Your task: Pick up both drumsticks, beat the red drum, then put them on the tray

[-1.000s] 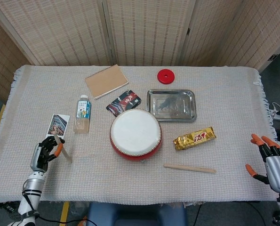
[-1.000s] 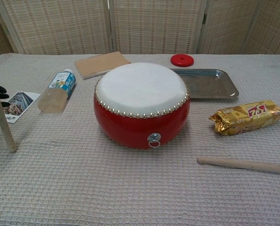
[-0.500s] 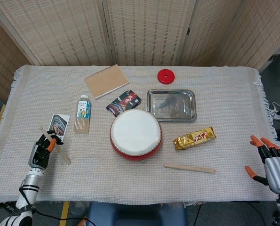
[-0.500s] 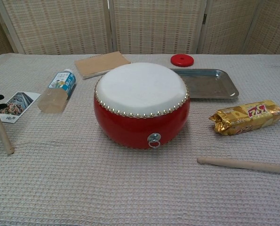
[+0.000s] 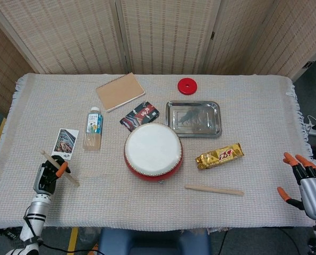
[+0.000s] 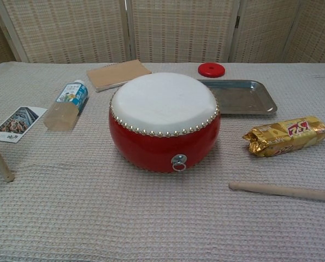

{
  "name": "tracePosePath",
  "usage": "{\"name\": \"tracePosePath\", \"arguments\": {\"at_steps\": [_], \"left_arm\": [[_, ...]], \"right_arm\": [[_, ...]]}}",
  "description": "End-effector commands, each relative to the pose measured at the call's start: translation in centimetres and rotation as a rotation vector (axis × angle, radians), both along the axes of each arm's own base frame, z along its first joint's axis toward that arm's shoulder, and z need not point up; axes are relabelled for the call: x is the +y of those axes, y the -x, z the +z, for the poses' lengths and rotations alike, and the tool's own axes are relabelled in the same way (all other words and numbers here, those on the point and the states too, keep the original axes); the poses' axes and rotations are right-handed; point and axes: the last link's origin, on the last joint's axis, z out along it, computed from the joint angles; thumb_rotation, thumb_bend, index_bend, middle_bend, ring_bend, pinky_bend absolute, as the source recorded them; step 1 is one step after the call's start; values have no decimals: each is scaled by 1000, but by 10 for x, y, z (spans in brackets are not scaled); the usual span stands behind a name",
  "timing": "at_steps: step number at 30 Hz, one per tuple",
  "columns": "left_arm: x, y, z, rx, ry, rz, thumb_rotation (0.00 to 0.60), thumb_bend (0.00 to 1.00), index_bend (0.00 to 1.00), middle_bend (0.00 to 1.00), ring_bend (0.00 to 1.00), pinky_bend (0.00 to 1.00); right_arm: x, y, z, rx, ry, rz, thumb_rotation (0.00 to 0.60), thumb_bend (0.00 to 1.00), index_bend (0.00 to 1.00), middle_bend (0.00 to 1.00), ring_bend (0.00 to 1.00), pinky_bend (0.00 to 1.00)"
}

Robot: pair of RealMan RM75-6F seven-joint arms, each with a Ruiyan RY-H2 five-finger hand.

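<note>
The left hand (image 5: pixel 49 174) grips one pale wooden drumstick (image 5: pixel 60 168); the right hand (image 5: pixel 305 178), apparently empty and spread, is well apart from the other wooden drumstick (image 5: pixel 214 189), so the round red drum (image 5: pixel 153 151) and steel tray (image 5: pixel 193 118) steps remain.

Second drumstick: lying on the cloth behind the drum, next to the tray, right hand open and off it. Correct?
Not quite. The second drumstick lies in front of the red drum, toward the robot, as the head view shows. The right hand is indeed open and apart from it.
</note>
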Motion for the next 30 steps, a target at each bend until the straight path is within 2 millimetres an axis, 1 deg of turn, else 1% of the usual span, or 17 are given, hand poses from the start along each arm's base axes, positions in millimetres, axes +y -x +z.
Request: {"name": "tracePosePath", "arguments": {"at_steps": [1, 8, 12, 14, 16, 25, 30], "left_arm": [[-3, -2, -2, 18, 6, -14, 600, 275, 581, 691, 626, 611], [-9, -3, -3, 85, 26, -49, 600, 256, 573, 701, 633, 618], [-11, -2, -5, 129, 23, -54, 600, 258, 610, 742, 673, 649], [-12, -1, -7, 182, 12, -62, 600, 258, 631, 759, 690, 656], [-14, -1, -9, 213, 4, -68, 600, 257, 647, 771, 700, 658], [-22, 0, -23, 252, 34, -82, 600, 258, 665, 777, 705, 659], [-25, 3, -32, 257, 48, -76, 600, 256, 688, 796, 717, 697]], "right_arm": [[0, -1, 0, 2, 1, 5, 600, 185, 67, 215, 30, 176], [-1, -4, 1, 4, -1, 18, 600, 186, 68, 215, 30, 176], [0, -5, 1, 4, -1, 19, 600, 186, 68, 215, 29, 176], [0, -5, 1, 2, -1, 20, 600, 186, 68, 215, 30, 176], [0, -5, 1, 3, 0, 20, 600, 186, 68, 215, 30, 176], [3, -6, 1, 2, 7, 17, 600, 186, 68, 215, 30, 176], [5, -5, 1, 2, 14, 10, 600, 186, 68, 215, 30, 176]]}}
